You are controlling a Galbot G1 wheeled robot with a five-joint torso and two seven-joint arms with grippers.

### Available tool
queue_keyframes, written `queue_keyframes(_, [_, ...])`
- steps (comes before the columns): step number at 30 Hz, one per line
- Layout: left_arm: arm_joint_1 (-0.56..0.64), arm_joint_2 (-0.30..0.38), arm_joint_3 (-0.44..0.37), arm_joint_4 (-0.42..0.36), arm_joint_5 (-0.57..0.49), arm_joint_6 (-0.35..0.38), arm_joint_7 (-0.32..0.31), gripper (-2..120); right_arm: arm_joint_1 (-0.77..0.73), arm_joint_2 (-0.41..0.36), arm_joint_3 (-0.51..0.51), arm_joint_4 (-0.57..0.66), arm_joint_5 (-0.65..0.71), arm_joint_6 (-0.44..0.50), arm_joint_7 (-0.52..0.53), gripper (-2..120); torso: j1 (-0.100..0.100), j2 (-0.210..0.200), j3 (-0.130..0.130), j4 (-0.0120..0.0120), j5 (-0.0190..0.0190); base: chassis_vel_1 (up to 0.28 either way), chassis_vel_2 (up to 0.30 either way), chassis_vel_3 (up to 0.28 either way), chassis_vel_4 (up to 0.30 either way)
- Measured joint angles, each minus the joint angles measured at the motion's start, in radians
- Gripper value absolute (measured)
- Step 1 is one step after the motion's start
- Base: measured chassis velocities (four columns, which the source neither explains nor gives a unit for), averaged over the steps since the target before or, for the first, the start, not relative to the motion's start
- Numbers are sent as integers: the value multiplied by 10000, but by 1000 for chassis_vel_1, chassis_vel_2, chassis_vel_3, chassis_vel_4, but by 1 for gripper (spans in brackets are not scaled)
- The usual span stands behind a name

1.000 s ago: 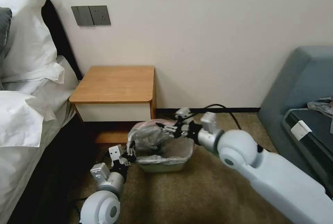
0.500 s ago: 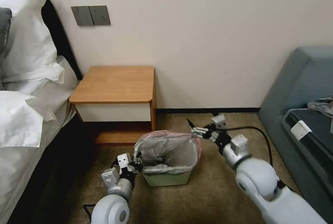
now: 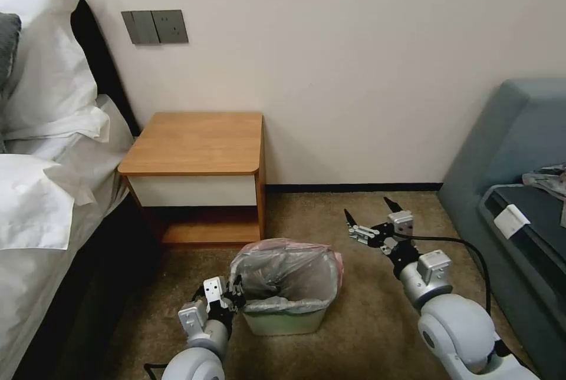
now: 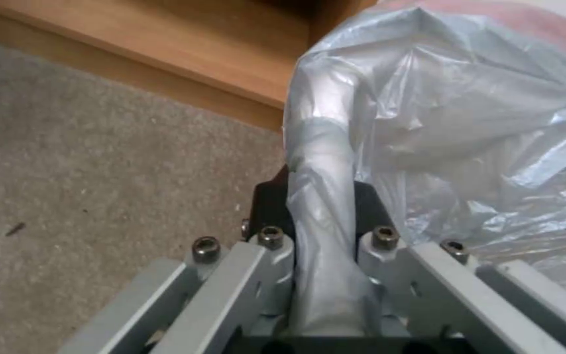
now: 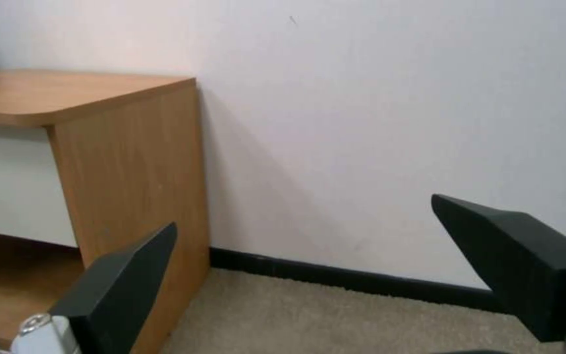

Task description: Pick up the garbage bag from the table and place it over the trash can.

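Garbage bag (image 3: 287, 263) drapes trash can (image 3: 283, 320), lower center; left gripper (image 3: 234, 297) clenched on it, right gripper (image 3: 370, 218) released; release left.

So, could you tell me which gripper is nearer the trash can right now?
The left. The left gripper is at the trash can's near-left corner, fingers shut on the bag. The right gripper hangs open over the carpet, off to the can's right.

Bedroom: bed (image 3: 41, 191), pillows (image 3: 47, 68), nightstand (image 3: 197, 144).
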State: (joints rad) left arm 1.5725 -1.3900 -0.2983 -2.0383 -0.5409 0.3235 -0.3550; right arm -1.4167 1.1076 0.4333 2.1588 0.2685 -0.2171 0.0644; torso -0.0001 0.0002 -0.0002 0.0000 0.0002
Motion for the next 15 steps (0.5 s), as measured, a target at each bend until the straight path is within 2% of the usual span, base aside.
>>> queue_keyframes(2, [16,-30,6,53,191,-3,-34,19,28,24,-10,22,16,0,2,100,0,0,0,0,-1,0,0,0,0])
queue_keyframes(3, [16,-30,6,53,191,-3,-34,19,28,24,-10,22,16,0,2,100,0,0,0,0,-1,0,0,0,0])
queue_keyframes(6, [121,-49,15,37,500,-19,-38,33,178,32,-93,15,32,-16,8,100,0,0,1,1,-2,0,0,0,0])
queue_keyframes(7, [121,-49,15,37,500,-19,-38,33,178,32,-93,15,32,-16,8,100,0,0,1,1,-2,0,0,0,0])
queue_keyframes(10, [268,-21,6,-56,726,-146,-24,47,227,38,-148,20,57,-33,14,100,0,0,2,0,-3,0,0,0,0])
queue_keyframes(11, [268,-21,6,-56,726,-146,-24,47,227,38,-148,20,57,-33,14,100,0,0,2,0,-3,0,0,0,0])
queue_keyframes(14, [389,16,-32,-128,831,-343,89,63,199,34,-152,61,77,-43,15,100,0,-1,2,0,-5,0,0,0,0])
queue_keyframes(15, [389,16,-32,-128,831,-343,89,63,199,34,-152,61,77,-43,15,100,0,-1,2,0,-5,0,0,0,0])
